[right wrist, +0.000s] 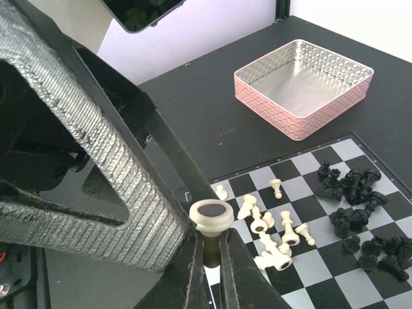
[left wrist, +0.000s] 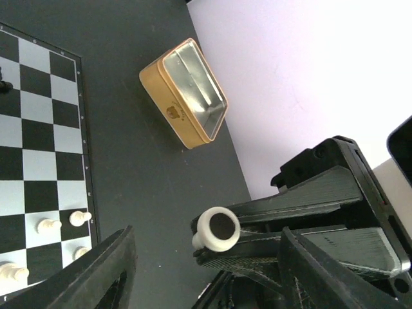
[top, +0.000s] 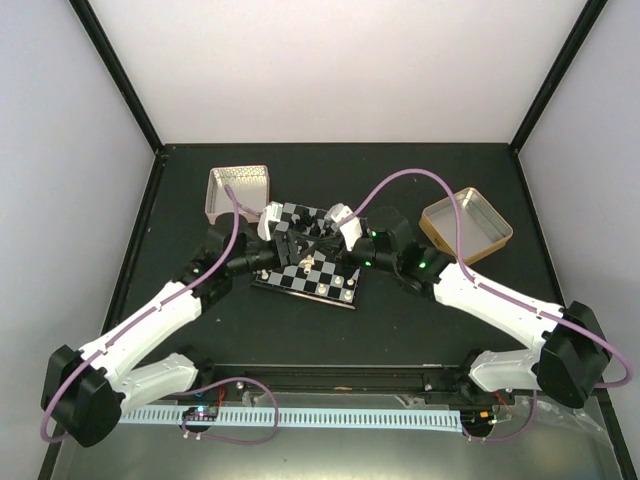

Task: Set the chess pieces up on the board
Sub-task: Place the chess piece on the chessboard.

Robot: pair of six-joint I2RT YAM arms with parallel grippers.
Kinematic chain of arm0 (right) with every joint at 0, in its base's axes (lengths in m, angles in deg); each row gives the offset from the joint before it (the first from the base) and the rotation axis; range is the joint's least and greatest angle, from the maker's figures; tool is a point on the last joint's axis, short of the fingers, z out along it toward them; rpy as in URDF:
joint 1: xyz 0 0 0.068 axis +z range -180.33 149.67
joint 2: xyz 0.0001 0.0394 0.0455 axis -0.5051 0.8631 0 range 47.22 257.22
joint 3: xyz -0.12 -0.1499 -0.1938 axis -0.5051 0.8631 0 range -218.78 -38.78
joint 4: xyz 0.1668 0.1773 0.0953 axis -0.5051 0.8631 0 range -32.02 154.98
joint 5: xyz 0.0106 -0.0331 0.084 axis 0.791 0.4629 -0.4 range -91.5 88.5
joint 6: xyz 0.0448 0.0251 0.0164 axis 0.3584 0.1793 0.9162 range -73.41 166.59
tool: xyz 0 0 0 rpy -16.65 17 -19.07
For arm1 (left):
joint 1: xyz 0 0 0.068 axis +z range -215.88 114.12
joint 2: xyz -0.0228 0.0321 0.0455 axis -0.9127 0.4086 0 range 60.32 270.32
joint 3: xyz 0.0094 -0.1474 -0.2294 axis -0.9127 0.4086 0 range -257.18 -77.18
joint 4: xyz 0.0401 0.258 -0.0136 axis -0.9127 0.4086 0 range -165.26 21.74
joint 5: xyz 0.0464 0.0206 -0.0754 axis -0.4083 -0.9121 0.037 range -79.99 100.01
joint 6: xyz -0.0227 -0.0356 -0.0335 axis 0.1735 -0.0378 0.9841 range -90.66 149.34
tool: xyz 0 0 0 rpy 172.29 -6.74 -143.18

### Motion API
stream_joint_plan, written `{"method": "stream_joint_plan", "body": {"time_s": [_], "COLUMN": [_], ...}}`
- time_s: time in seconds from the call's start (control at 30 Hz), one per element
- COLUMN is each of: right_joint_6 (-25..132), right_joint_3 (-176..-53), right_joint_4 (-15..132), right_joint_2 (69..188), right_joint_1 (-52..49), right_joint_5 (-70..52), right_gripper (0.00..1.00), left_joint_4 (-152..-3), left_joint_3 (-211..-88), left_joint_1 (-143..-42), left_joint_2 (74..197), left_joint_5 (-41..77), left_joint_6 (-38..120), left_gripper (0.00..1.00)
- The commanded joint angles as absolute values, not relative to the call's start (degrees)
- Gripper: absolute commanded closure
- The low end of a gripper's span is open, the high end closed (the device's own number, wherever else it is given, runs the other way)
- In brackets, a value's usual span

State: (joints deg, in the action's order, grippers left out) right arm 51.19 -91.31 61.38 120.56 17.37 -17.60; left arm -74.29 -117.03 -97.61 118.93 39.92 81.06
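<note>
Right gripper (right wrist: pixel 212 243), closest to its own wrist camera: jaws clamped together on the stem of one white piece (right wrist: pixel 212 216), whose round, dark-centred base faces the lens. Gripper and piece hang above the board (right wrist: pixel 308 267), clear of its squares.

Left gripper (left wrist: pixel 205 239): jaws wide apart, with nothing between them. In the left wrist view the held white piece and the right gripper show through the gap, off the board on its gold-tin side. In the right wrist view one ribbed grey jaw of the left gripper fills the left of the frame, just beside the held piece; whether they touch cannot be told.

Board: flat on the dark table (top: pixel 200 330), near its middle, turned slightly askew, with both grippers meeting over its far half in the top view.

White pieces (right wrist: pixel 273 239): a loose cluster on the board, some upright, some lying on their sides. A few more stand singly in the squares along the board's edge that faces the gold tin.

Black pieces (right wrist: pixel 360 212): a heap on the board, beside the white cluster and mostly toppled.

Pink tin (right wrist: pixel 302 87): open, off the board, near its far left corner.

Gold tin (left wrist: pixel 185 93): open, off the board on its right side, well apart from it.
</note>
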Motion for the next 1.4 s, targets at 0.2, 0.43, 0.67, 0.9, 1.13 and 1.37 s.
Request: {"method": "stream_joint_plan", "body": {"time_s": [0.2,0.43,0.67,0.9,1.13,1.37], "right_joint_6": [48.58,47.75,47.96,49.9,52.54,58.44], "right_joint_3": [-91.08,-89.56,-89.07,-90.64,-91.72,-92.39], "right_joint_4": [59.9,57.97,57.1,58.7,60.0,60.45], "right_joint_2": [119.74,118.98,118.45,119.04,118.95,118.98], "right_joint_1": [17.75,17.83,17.87,17.87,17.85,17.8], "right_joint_5": [-22.52,-23.53,-22.29,-18.51,-16.64,-15.99], "right_gripper": [0.99,0.99,0.99,0.98,0.95,0.85], "left_joint_4": [-75.48,-78.9,-81.95,-77.79,-77.91,-80.76], "left_joint_3": [-119.38,-118.38,-116.26,-116.28,-116.36,-115.63], "left_joint_1": [-97.23,-96.65,-96.58,-96.61,-96.59,-96.59], "left_joint_2": [120.0,120.23,119.41,118.94,118.99,117.9], "left_joint_5": [44.79,46.43,46.23,45.67,46.15,45.81], "left_joint_6": [84.08,94.75,98.66,95.99,95.37,98.24], "left_gripper": [0.49,0.48,0.59,0.72,0.89,0.92]}}
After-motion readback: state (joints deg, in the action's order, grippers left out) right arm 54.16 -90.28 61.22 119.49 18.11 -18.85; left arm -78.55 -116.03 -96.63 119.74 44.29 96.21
